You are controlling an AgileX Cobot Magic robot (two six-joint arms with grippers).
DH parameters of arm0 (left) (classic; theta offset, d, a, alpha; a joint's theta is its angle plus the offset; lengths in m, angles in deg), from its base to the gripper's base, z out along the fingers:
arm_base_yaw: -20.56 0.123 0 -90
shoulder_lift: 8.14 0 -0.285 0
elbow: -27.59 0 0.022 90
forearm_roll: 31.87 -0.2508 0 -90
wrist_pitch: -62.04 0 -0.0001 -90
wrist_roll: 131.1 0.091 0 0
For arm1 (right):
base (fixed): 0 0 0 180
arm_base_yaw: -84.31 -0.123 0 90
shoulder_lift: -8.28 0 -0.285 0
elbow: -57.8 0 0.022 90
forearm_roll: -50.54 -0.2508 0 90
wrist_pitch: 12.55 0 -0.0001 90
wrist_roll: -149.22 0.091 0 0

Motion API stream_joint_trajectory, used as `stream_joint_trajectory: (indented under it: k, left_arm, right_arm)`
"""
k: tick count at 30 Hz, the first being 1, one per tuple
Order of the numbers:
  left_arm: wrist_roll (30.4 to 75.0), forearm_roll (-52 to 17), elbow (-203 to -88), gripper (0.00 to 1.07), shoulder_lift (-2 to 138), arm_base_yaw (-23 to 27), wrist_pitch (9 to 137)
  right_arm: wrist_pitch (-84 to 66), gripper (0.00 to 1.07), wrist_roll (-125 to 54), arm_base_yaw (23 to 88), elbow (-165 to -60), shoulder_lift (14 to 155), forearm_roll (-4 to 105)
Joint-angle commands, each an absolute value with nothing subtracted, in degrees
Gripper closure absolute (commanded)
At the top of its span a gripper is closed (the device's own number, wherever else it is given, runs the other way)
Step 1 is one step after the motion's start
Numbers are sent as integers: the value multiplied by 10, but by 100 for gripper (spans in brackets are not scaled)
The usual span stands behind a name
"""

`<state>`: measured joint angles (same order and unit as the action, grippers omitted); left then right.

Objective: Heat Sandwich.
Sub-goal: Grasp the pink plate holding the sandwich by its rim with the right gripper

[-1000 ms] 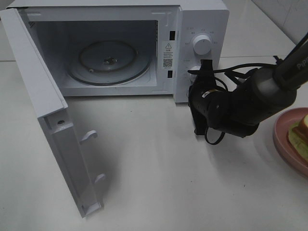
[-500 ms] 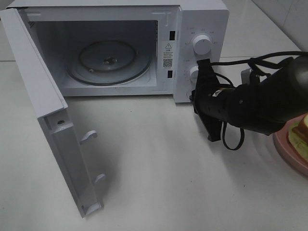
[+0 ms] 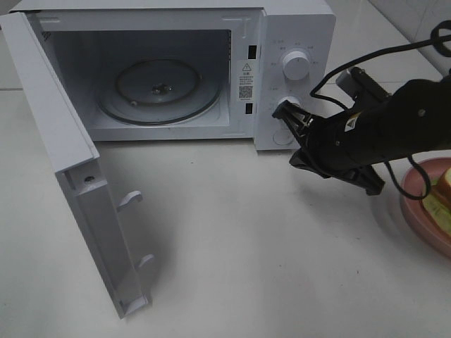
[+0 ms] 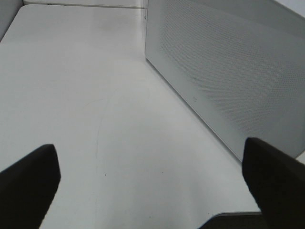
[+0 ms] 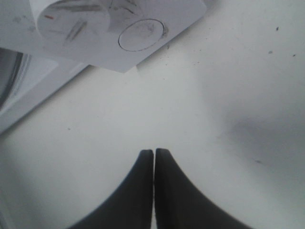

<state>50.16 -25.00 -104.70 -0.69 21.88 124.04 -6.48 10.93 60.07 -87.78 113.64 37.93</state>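
Note:
The sandwich [image 3: 444, 191], white bread with yellow-green filling, lies on a pink plate [image 3: 417, 211] at the right edge of the exterior view, partly cut off by the frame. The white microwave [image 3: 296, 28] stands with its door [image 3: 77, 183] swung wide to the left and a glass turntable [image 3: 158, 90] inside. My right gripper [image 3: 285, 111] [image 5: 153, 157] is shut and empty, its tips just in front of the lower knob [image 5: 71, 19] and the round button [image 5: 140, 34] of the control panel. My left gripper [image 4: 150, 145] is open with nothing between its fingers.
The left wrist view shows bare table and the microwave's perforated door close by. The right arm's black cables [image 3: 394, 49] loop above the table between the panel and the plate. The open door juts toward the table's front left.
The right arm has swung round: its gripper, standing upright before the panel earlier, now points left at the lower knob, and the arm's bulk has shifted right and up.

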Motion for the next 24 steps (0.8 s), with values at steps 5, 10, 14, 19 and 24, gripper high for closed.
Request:
stream_joint_trajectory:
  k: [5,10,14,19,24]
  left_arm:
    - [501,-248,-1046,10,-20,216,1235]
    - [501,-248,-1046,10,-20,216,1235]
    - [501,-248,-1046,10,-20,216,1235]
    - [501,-248,-1046,10,-20,216,1235]
    - [501,-248,-1046,10,-20,216,1235]
  right_arm:
    - [-241,105,-69,629,-887,1087,431]
    - [-307,104,-200,630,-889,1066,443]
    - [-358,103,-279,630,-889,1050,471]
    - [-407,100,-296,637,-889,1021,482]
    - [-449,89,-296,659,-889,995,492]
